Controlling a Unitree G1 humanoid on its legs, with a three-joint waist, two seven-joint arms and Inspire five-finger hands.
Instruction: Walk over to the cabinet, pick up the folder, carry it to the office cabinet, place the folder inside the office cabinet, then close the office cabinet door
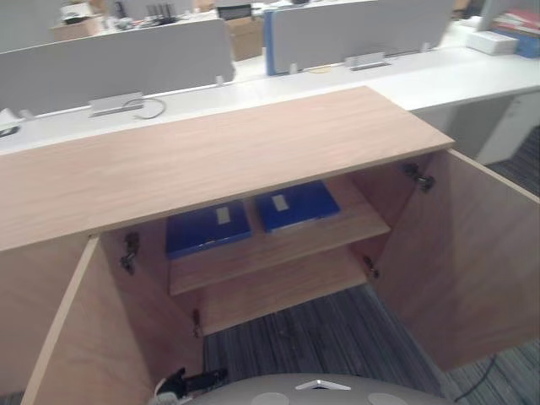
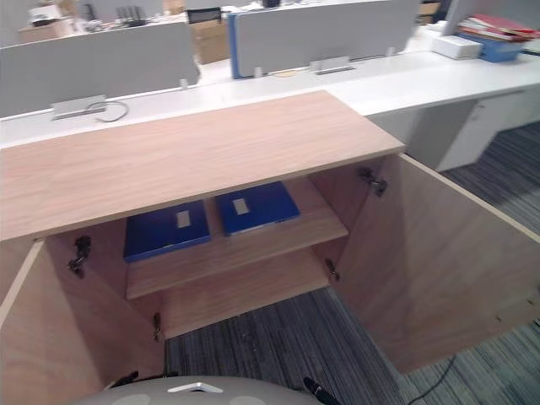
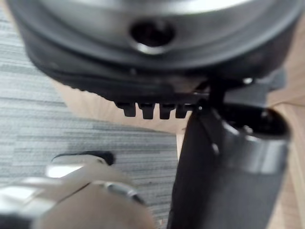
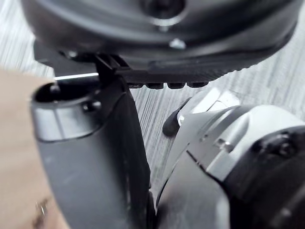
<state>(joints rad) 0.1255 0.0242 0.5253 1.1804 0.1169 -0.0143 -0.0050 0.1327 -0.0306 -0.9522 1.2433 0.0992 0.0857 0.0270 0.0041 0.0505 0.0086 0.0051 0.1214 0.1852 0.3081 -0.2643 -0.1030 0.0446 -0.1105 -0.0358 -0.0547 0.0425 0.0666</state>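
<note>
Over grey carpet (image 1: 337,329) the wooden cabinet (image 1: 211,160) stands with both doors (image 1: 472,253) wide and free room between, two blue folders (image 1: 207,228) flat on its upper shelf (image 1: 278,257) under the overhanging top, whose edge a reach may clip; the left hand (image 3: 224,162) and right hand (image 4: 95,157) hang low, nothing visibly held, how far open I cannot tell.

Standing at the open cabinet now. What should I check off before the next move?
1. Swung wide open, left door and right door: ok.
2. Lying flat on the upper shelf, left folder and right folder: ok.
3. Free and holding nothing, left hand: ok.
4. Free and holding nothing, right hand: ok.
5. Which folder is the one to handle: cannot tell.
</note>
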